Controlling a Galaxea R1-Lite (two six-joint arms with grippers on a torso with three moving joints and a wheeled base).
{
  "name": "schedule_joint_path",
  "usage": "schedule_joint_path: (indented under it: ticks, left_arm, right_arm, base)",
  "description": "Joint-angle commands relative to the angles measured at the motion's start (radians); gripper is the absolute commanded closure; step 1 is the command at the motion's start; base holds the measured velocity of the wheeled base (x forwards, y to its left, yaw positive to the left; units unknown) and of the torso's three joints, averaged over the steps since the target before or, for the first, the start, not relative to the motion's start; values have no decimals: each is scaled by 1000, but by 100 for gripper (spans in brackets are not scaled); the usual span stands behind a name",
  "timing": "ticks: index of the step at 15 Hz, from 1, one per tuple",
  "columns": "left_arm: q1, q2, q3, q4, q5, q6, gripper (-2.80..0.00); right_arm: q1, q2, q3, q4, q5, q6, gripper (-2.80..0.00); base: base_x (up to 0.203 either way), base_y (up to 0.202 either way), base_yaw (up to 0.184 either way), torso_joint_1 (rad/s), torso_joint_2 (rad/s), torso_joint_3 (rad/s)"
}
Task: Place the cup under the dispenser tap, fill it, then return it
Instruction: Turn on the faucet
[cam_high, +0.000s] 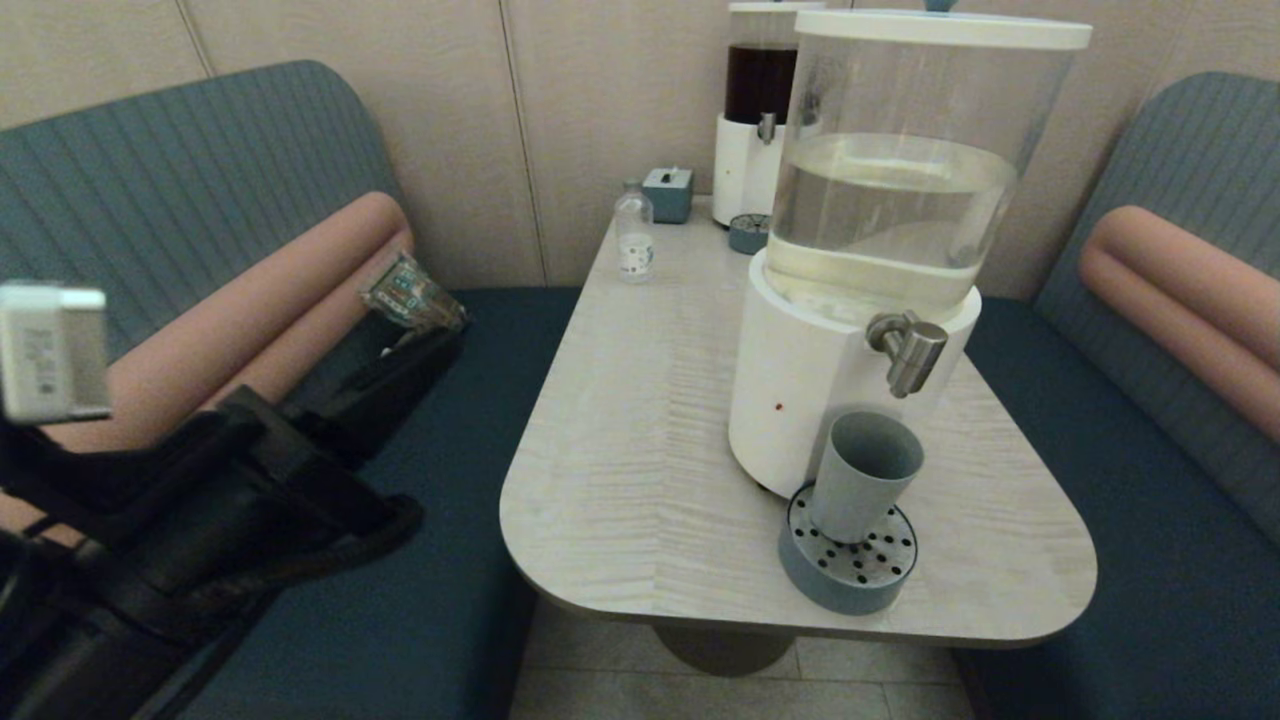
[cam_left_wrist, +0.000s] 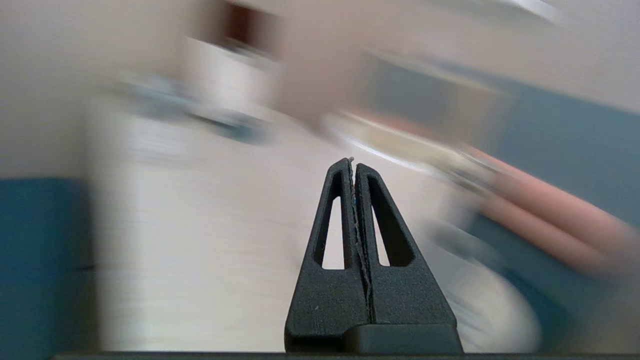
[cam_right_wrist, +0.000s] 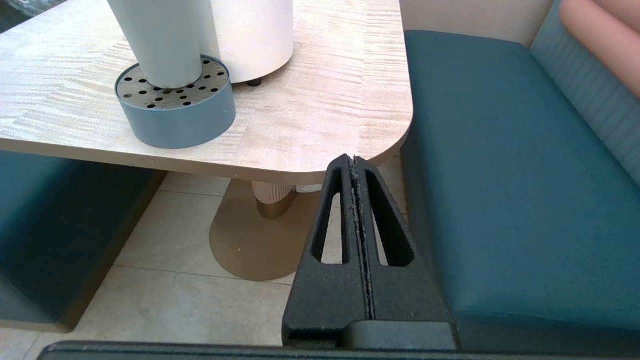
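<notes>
The grey-blue cup (cam_high: 862, 475) stands on the round perforated drip tray (cam_high: 850, 578) right below the brushed-steel dispenser tap (cam_high: 912, 352) of the large clear-tank dispenser (cam_high: 880, 200). No gripper touches it. My left arm (cam_high: 250, 470) hangs over the left bench, well left of the table, and its gripper (cam_left_wrist: 353, 162) is shut on nothing. The right gripper (cam_right_wrist: 354, 160) is shut and empty, low beside the table's near right corner; from there the cup (cam_right_wrist: 160, 40) and tray (cam_right_wrist: 175, 117) show up close.
On the pale wooden table (cam_high: 640, 420), a clear bottle (cam_high: 634, 235), a small teal box (cam_high: 668, 193) and a smaller dark-liquid dispenser (cam_high: 757, 110) stand at the far end. Blue benches flank the table. A patterned packet (cam_high: 412, 292) lies by the left backrest.
</notes>
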Motion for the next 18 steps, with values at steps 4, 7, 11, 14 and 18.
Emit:
schedule_joint_path:
  ticks: [4, 7, 11, 14, 18]
  left_arm:
    - [452, -404, 72, 33, -15, -16, 0]
    - [496, -691, 75, 255, -62, -5, 0]
    - [510, -1133, 21, 913, -162, 45, 0]
    - [510, -1361, 22, 1424, -142, 280, 0]
    - [510, -1376, 255, 1477, -5, 396, 0]
  right_arm:
    - [0, -1, 14, -1, 0, -1, 0]
    - [0, -1, 14, -1, 1, 0, 0]
    - [0, -1, 14, -1, 1, -1, 0]
    - [0, -1, 14, -1, 0, -1, 0]
    - [1, -1, 14, -1, 1, -1, 0]
  base:
    - [0, 0, 0, 0, 0, 0]
    - [0, 0, 0, 0, 0, 0]
    - [0, 0, 0, 0, 0, 0]
    - [0, 0, 0, 0, 0, 0]
    - [0, 0, 0, 0, 0, 0]
